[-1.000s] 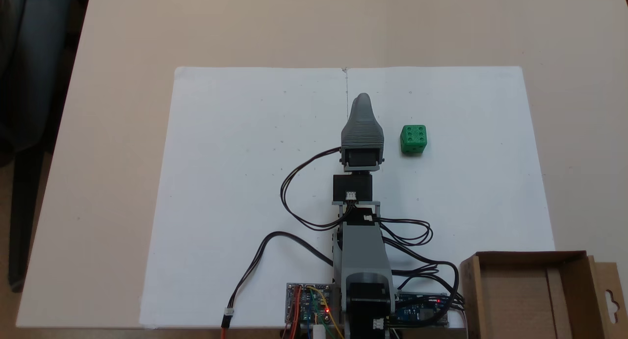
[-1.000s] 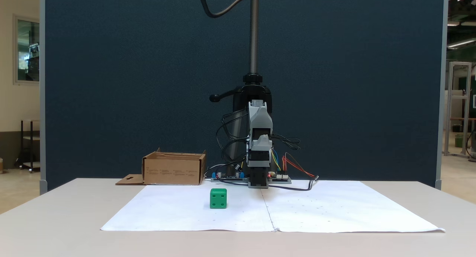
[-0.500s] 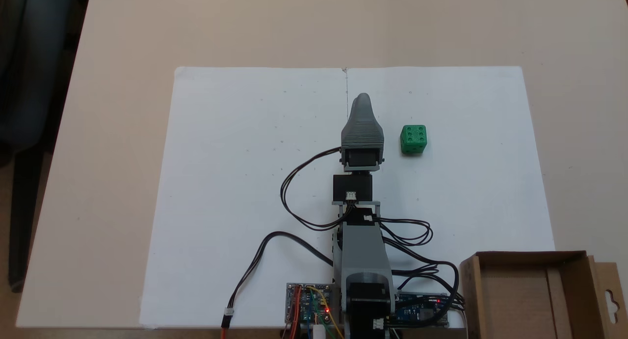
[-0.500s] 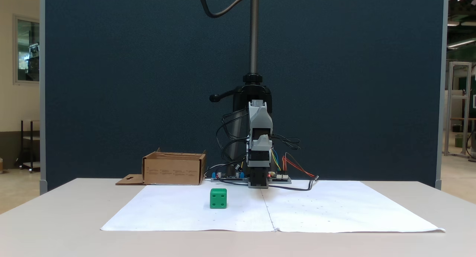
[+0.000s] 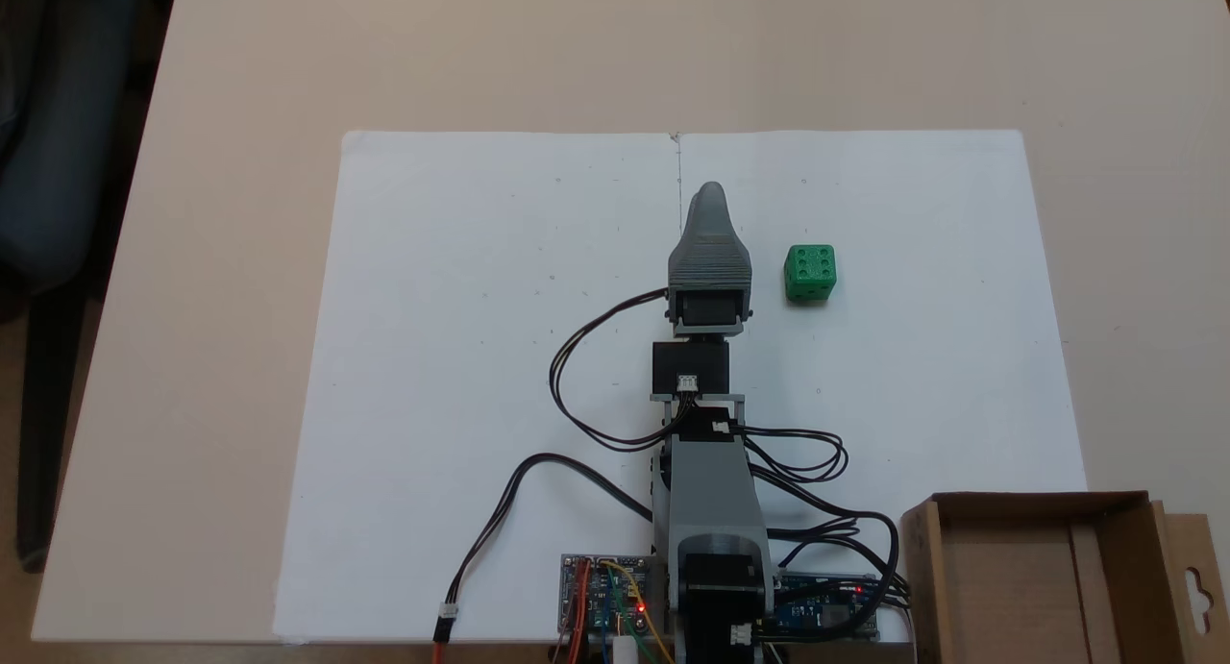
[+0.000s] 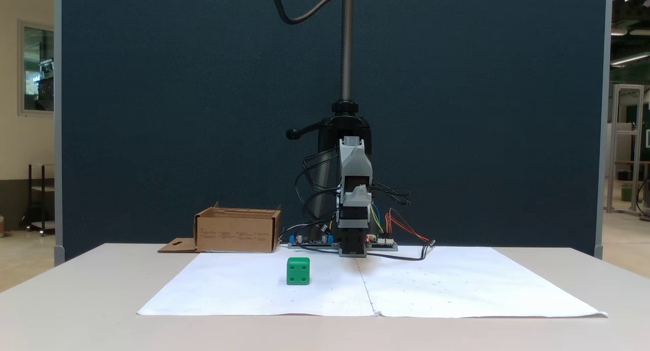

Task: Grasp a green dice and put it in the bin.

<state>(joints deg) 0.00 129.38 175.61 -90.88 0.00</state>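
Green dice [image 5: 810, 273] sits on the white paper sheet [image 5: 461, 356] that covers the table [image 5: 240, 68], six-pip face up in the top-down fixed view. There it lies just right of the claw [image 5: 711, 195], apart from it, not touching. In the front-facing fixed view the dice [image 6: 298, 270] is left of the arm and nearer the camera.

Claw: grey, held out above the sheet, forward of the arm's base, tip pointing along the sheet's centre crease. Only one tapered tip shows from above, jaws stacked one behind the other; can't tell if open or closed. Nothing seen in it.

Bin [image 5: 1038, 587]: brown cardboard box w/ hang-hole flap, beside the arm base, well apart from the dice; inside looks bare.

Circuit boards [image 5: 605, 602] & loose cables [image 5: 577, 376] sit around the arm base.
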